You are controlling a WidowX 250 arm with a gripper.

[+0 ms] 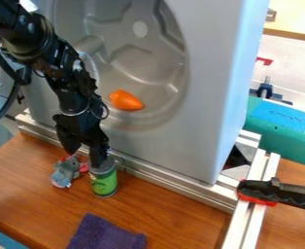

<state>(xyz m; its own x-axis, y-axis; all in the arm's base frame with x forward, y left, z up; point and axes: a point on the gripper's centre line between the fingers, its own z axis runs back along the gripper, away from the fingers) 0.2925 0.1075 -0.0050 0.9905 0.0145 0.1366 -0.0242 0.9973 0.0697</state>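
Camera view: a green can with a grey top [104, 181] stands on the brown wooden tabletop [175, 206], close to the silver metal rail [161, 176]. The black gripper [84, 159] hangs over it, fingers spread, one overlapping the can's top; contact is unclear. At ten o'clock from the can, just beside it, lies a grey-blue plush toy [66, 171]. A purple cloth [103, 234] lies at six, with wood between. Beyond the rail, at one, an orange object [126, 100] rests in the grey panel's round recess [142, 63]. Wood stretches toward four o'clock, up to the side rail [239, 226].

Purple cloth [104, 234], black clamp [283, 194], metal rails [163, 177]
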